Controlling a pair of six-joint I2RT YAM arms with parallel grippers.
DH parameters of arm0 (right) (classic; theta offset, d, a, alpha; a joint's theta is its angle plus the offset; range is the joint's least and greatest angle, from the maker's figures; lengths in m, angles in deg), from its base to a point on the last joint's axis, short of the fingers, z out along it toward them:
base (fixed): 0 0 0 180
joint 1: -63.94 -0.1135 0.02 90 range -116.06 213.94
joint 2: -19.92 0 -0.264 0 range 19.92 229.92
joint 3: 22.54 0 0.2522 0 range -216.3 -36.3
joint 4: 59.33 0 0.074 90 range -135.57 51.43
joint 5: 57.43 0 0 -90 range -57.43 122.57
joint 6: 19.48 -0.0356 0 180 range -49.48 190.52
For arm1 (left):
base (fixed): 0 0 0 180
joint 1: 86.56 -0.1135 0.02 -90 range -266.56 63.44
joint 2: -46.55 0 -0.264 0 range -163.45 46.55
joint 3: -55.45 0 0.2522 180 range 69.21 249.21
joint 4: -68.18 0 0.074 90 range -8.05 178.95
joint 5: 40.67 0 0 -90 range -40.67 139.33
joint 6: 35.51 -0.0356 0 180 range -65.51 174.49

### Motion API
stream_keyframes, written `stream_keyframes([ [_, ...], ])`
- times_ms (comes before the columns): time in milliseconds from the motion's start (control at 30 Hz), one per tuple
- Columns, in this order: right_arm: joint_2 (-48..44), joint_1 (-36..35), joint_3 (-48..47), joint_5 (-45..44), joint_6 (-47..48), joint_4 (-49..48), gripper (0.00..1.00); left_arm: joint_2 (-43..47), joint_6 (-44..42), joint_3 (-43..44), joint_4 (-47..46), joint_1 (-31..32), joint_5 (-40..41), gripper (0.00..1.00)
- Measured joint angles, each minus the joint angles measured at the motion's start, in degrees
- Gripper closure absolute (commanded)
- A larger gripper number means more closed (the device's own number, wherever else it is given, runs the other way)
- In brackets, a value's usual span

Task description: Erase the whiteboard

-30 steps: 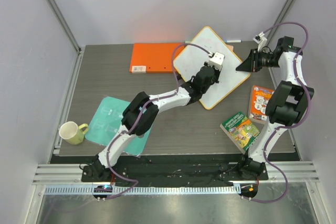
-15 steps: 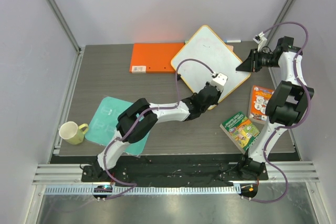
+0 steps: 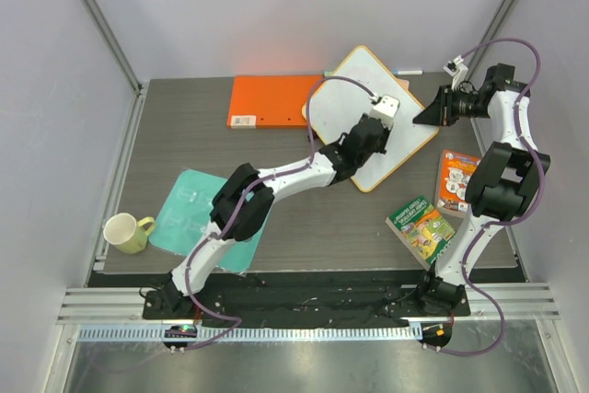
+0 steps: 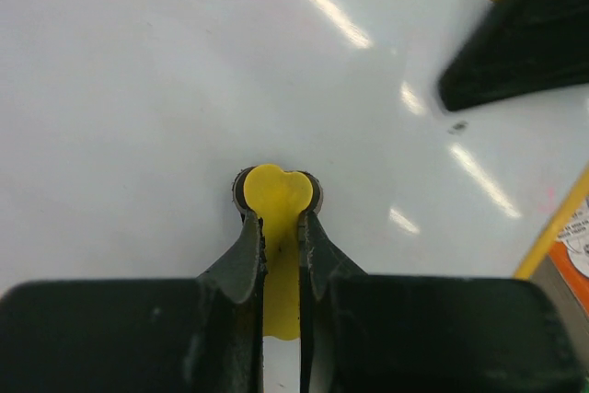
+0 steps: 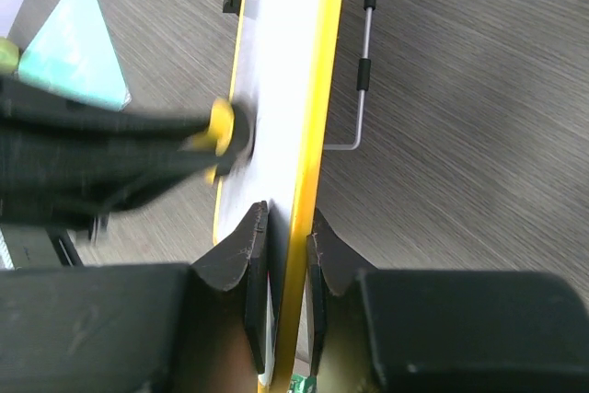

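The whiteboard (image 3: 348, 91) with its yellow rim lies tilted at the back of the table, its face almost free of writing. My left gripper (image 3: 380, 119) is over the board's middle, shut on a small yellow eraser (image 4: 276, 194) pressed against the white face (image 4: 138, 89). My right gripper (image 3: 426, 115) is shut on the board's right rim; in the right wrist view its jaws (image 5: 287, 236) clamp the yellow rim (image 5: 319, 89) edge-on. The eraser (image 5: 221, 126) and left fingers show blurred there. A wire foot (image 5: 362, 71) sticks out behind the board.
An orange folder (image 3: 271, 100) lies left of the board, partly under it. A teal mat (image 3: 198, 213) and a yellow-green mug (image 3: 127, 232) sit at the front left. Two picture books (image 3: 421, 227) (image 3: 456, 181) lie at the right. A marker (image 3: 409, 72) lies behind the board.
My left gripper with the eraser swept down to the board's lower edge, then back up to its middle. The board shifted slightly with it. The right gripper kept its hold.
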Motion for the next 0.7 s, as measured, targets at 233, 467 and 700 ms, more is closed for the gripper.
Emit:
stream_keyframes([
  [233,0.0,0.0,0.0,0.3,-0.1,0.3,0.99,-1.8,1.8,3.5,0.3,-4.7,-1.4,1.00],
  [467,0.0,0.0,0.0,0.2,-0.1,0.3,0.99,1.7,10.6,-6.7,-4.7,-8.6,-2.6,1.00],
  [700,0.0,0.0,0.0,0.7,0.0,0.5,0.99,2.1,22.6,-10.9,-4.9,-18.0,-6.1,1.00],
])
